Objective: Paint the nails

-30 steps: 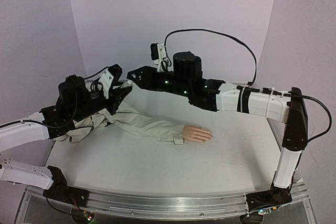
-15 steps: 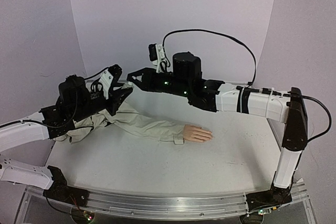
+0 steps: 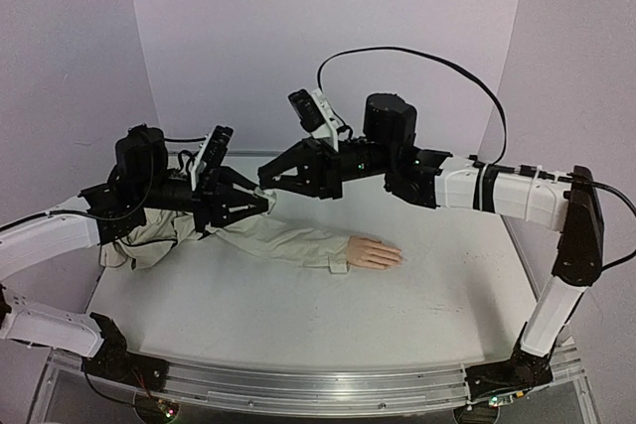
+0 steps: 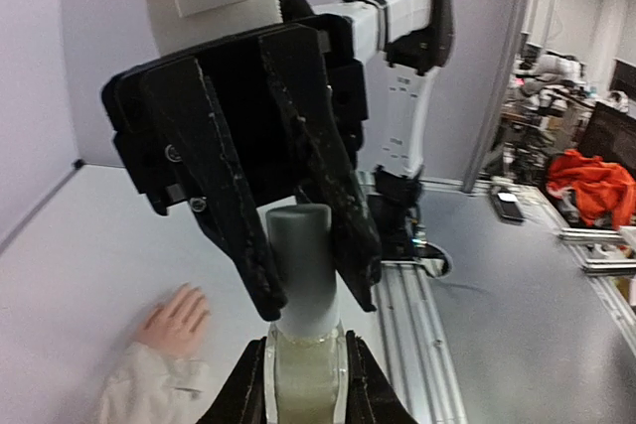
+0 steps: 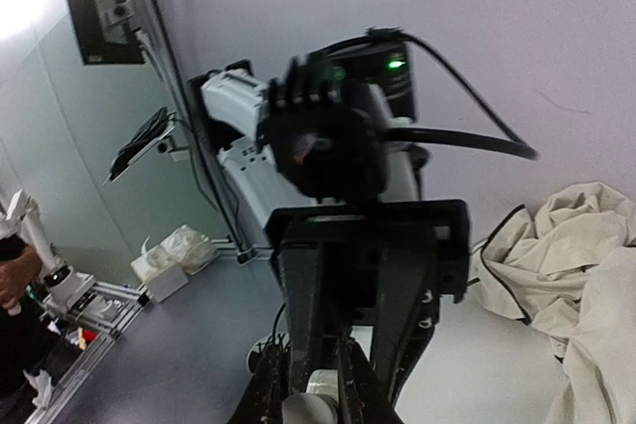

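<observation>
A peach mannequin hand (image 3: 373, 252) (image 4: 177, 320) lies palm down mid-table, with a beige sleeve (image 3: 288, 240) running left from it. Its nails (image 3: 397, 256) are too small to make out. My left gripper (image 3: 258, 204) (image 4: 305, 369) hangs above the sleeve, shut on a small glass bottle (image 4: 303, 384) of pale liquid. A grey-white cap (image 4: 301, 260) (image 5: 310, 411) tops the bottle. My right gripper (image 3: 270, 186) (image 4: 316, 297) (image 5: 310, 389) meets it head-on, its black fingers (image 4: 333, 196) closed on either side of that cap.
The rest of the beige jacket (image 3: 139, 245) (image 5: 556, 235) is bunched at the table's left, under my left arm. The white table (image 3: 298, 315) ends at a metal rail (image 3: 318, 386) at the front. Lilac walls stand close behind and to the sides.
Both arms have moved lower and to the right, still together above the sleeve. My right gripper has gone from partly open to shut round the bottle's cap. The mannequin hand has not moved.
</observation>
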`<state>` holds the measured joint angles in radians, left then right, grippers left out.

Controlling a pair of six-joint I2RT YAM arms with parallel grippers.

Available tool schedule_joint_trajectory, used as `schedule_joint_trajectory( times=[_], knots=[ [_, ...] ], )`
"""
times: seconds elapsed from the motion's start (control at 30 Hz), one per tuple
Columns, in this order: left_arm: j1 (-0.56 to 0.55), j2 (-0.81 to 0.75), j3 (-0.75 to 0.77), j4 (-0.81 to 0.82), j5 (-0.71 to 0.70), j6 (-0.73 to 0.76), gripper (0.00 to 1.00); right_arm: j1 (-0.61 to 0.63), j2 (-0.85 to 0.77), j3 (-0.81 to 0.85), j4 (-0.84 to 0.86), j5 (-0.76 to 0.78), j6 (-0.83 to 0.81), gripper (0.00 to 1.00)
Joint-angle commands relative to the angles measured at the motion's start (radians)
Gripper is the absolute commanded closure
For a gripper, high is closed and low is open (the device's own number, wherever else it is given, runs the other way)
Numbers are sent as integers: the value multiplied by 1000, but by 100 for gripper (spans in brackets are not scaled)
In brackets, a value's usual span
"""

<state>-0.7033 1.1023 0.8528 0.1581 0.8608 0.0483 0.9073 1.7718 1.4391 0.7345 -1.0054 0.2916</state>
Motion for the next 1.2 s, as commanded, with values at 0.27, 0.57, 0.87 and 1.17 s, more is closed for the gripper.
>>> schedule_joint_trajectory(
  times=[0.27,0.57,0.87,1.17],
  knots=[
    [5,-25,-5,80,-329,43,100,36,-129,-56,-86,271,-51,41],
    [-1,-69,-24,41,-962,156,100,28,-62,-1,-139,612,151,15],
    [-30,-53,-23,37,-951,149,100,45,55,127,-53,681,362,21],
    [-68,-42,-22,29,-950,176,100,68,143,221,-53,764,421,34]
  ],
)
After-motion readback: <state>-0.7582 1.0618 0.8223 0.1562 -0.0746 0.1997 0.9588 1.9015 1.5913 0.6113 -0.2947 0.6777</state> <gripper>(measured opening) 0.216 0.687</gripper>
